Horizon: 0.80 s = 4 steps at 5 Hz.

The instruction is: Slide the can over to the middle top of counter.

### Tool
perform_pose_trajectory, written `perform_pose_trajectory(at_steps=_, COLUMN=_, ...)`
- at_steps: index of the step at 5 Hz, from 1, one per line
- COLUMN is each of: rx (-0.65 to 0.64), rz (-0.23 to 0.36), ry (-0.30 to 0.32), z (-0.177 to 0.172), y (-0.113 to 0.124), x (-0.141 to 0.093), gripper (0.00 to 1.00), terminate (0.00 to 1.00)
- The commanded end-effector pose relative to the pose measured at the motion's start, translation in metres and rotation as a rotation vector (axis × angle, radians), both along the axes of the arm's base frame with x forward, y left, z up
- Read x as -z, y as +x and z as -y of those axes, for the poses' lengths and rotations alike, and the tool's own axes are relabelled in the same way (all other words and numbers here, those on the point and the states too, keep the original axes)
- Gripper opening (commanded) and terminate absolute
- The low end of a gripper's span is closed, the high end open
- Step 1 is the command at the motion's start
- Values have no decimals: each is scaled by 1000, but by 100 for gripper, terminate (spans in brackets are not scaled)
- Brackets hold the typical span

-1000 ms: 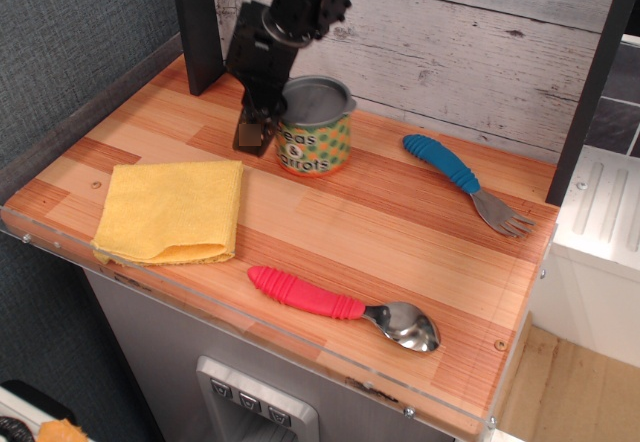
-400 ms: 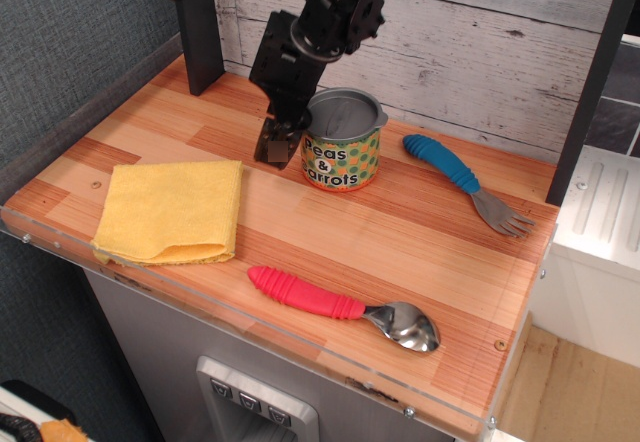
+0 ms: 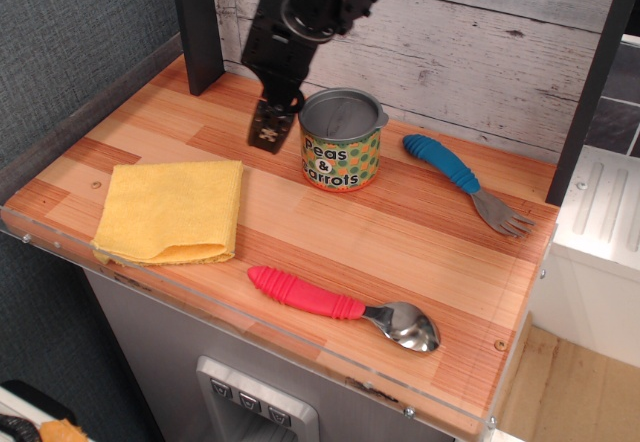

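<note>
The can [image 3: 341,152] stands upright on the wood-plank counter [image 3: 400,237], near the back wall and roughly midway along it. It has a grey lid and a green label with orange and yellow dots. My gripper [image 3: 268,132] hangs just left of the can, a small gap apart from it and slightly above the counter. Its fingers look pressed together and hold nothing.
A folded yellow cloth [image 3: 172,210] lies at the front left. A spoon with a red handle [image 3: 340,305] lies near the front edge. A fork with a blue handle [image 3: 463,182] lies right of the can. A dark post [image 3: 198,32] stands at the back left.
The can has slid to the right along the back of the counter. My gripper followed it, then drew back left and lifted slightly, leaving a gap.
</note>
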State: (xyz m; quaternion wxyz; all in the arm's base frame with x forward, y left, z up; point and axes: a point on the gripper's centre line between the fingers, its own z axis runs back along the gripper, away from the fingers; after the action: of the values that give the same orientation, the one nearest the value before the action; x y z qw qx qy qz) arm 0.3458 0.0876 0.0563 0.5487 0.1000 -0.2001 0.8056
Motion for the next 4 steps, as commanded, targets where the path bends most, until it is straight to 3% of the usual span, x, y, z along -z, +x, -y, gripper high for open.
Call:
perform_pose_trajectory(at_steps=1, rx=145, rz=31, ry=-21, z=11, y=-1, x=-56, gripper=100, terminate=0)
perform_pose_trajectory(at_steps=2, rx=303, rz=-30, ry=-32, z=15, y=-4, x=-74, gripper=100, terminate=0)
perform_pose_trajectory(at_steps=4, rx=725, rz=-73, ry=-204, z=23, y=-8, x=-99, gripper=100, terminate=0)
